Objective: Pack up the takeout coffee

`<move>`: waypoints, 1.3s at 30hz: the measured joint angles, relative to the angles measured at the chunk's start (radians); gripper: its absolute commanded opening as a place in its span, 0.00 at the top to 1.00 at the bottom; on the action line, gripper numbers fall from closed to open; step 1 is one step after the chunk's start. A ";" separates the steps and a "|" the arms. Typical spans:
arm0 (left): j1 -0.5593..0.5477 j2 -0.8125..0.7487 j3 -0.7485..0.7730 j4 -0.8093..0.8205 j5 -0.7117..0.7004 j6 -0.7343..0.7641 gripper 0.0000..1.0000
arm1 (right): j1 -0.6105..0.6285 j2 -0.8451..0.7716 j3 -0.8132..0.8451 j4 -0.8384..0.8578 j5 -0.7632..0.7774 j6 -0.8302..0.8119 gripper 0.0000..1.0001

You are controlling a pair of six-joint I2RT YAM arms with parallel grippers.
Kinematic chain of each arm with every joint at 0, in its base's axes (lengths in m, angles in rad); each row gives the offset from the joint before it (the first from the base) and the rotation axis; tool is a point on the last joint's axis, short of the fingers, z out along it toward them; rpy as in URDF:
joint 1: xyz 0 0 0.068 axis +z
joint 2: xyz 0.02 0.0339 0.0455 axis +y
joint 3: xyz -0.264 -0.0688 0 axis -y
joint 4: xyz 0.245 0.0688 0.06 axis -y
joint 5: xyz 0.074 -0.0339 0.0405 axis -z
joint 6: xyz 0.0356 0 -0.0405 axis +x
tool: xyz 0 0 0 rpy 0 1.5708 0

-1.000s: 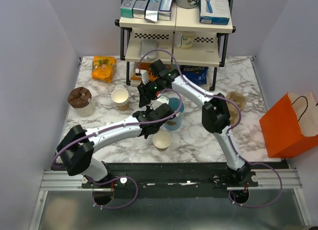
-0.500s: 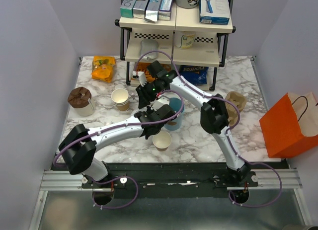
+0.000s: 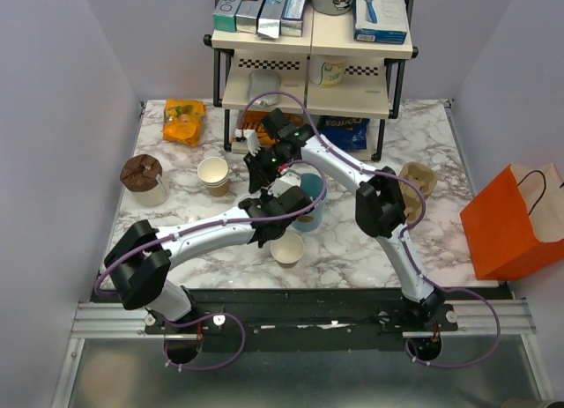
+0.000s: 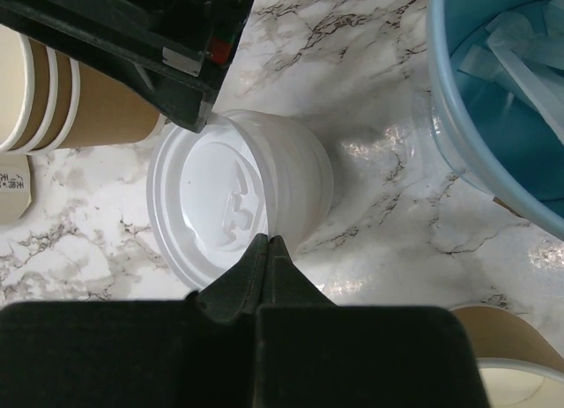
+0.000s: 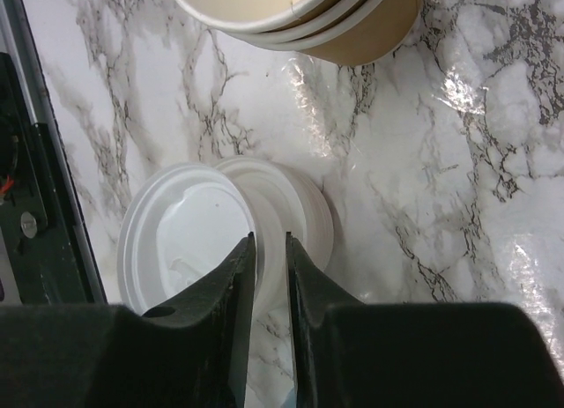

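Observation:
No tan cup with a white lid on it shows. A stack of white lids [image 4: 304, 174] lies on the marble; it also shows in the right wrist view [image 5: 307, 205]. The top lid [image 4: 211, 196] sits tilted off the stack toward one side [image 5: 181, 236]. My left gripper [image 4: 267, 241] is shut on that top lid's rim. My right gripper [image 5: 270, 239] is closing at the edge of the lid stack from the opposite side. In the top view both grippers, the left one [image 3: 263, 199] and the right one [image 3: 257, 173], meet mid-table and hide the lids. An open tan cup [image 3: 287, 248] stands near the left gripper.
A light-blue cup [image 3: 310, 196] with white packets stands right next to the lids [image 4: 493, 100]. Stacked tan cups [image 3: 213, 174] stand left of them [image 5: 300, 11]. An orange bag [image 3: 511, 218] is at the right, a shelf [image 3: 313, 64] behind, and a brown-topped cup [image 3: 141, 177] at the left.
Both grippers have shifted only slightly at the lid stack; the left one has stayed shut, and the right one has been closing.

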 measured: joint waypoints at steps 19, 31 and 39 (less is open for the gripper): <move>-0.002 0.000 0.000 -0.018 0.002 -0.025 0.55 | 0.001 -0.016 -0.057 0.077 -0.030 0.032 0.99; -0.002 -0.044 0.003 -0.043 0.010 -0.036 0.20 | 0.001 -0.052 -0.080 0.140 -0.037 0.056 0.99; -0.002 -0.194 0.003 -0.044 0.101 -0.067 0.01 | 0.002 -0.121 -0.129 0.194 -0.026 0.089 0.99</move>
